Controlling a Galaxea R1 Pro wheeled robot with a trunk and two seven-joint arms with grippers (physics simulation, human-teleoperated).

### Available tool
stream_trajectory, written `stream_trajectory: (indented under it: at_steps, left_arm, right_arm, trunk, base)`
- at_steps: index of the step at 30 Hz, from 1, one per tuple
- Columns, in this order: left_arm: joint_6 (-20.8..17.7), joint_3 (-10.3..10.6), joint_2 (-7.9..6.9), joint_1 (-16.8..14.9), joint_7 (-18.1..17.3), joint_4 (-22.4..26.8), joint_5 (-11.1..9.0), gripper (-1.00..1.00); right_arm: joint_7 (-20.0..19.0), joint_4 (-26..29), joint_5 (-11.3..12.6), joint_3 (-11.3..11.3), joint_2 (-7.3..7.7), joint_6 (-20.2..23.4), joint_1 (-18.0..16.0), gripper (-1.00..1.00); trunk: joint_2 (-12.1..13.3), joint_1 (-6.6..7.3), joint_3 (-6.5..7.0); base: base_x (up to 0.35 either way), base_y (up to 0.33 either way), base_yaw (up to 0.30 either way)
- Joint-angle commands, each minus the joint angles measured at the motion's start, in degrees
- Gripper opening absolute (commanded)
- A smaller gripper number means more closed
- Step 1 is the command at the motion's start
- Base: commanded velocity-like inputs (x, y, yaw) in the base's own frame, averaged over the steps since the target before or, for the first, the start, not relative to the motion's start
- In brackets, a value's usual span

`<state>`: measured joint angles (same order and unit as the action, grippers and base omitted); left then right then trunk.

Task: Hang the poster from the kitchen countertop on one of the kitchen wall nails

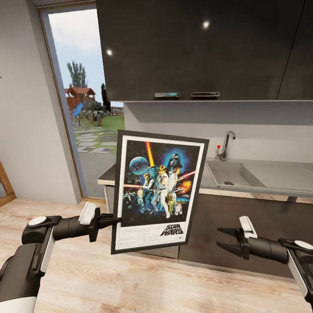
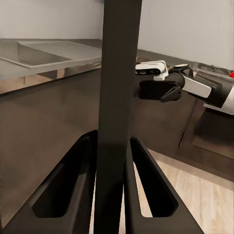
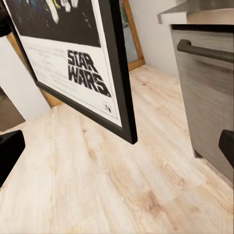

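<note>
The poster (image 1: 157,191) hangs upright in the air in front of the kitchen countertop (image 1: 261,190), its "STAR WARS" lettering at the bottom. My left gripper (image 1: 114,220) is shut on the poster's left frame edge near the lower corner. In the left wrist view the black frame (image 2: 117,97) runs edge-on between the two fingers (image 2: 73,190). My right gripper (image 1: 220,239) stands open and empty to the poster's lower right, apart from it. The right wrist view looks at the poster's lower corner (image 3: 73,63). The wall nails are out of view.
A grey sink (image 1: 226,174) and chrome tap (image 1: 226,145) are set in the counter. Dark upper cabinets (image 1: 195,48) hang above it, and dark base cabinets (image 1: 243,230) stand below. A tall glass door (image 1: 87,108) and a pale wall (image 1: 21,108) are at the left. The floor (image 1: 130,278) is light wood.
</note>
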<state>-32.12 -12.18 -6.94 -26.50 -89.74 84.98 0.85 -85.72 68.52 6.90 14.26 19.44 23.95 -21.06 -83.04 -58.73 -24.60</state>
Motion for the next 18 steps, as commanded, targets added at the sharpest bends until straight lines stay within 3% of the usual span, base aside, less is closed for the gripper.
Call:
stream_trajectory:
  at_steps: [1, 18]
  left_arm:
    - [-0.4, 0.0, 0.0, 0.0, -0.3, -0.1, 0.1, -1.0]
    - [-0.3, 0.9, 0.39, 0.0, -0.3, -1.3, -0.2, -1.0]
  right_arm:
    - [-0.4, -0.1, 0.1, 0.0, -0.01, 0.6, 0.0, 1.0]
    - [-1.2, -0.7, 0.0, -0.1, -0.98, 0.2, 0.0, 1.0]
  trunk:
    - [0.0, 0.0, -0.07]
    - [0.0, 0.0, -0.07]
  base:
    - [0.0, 0.0, 0.0]
    - [0.0, 0.0, 0.0]
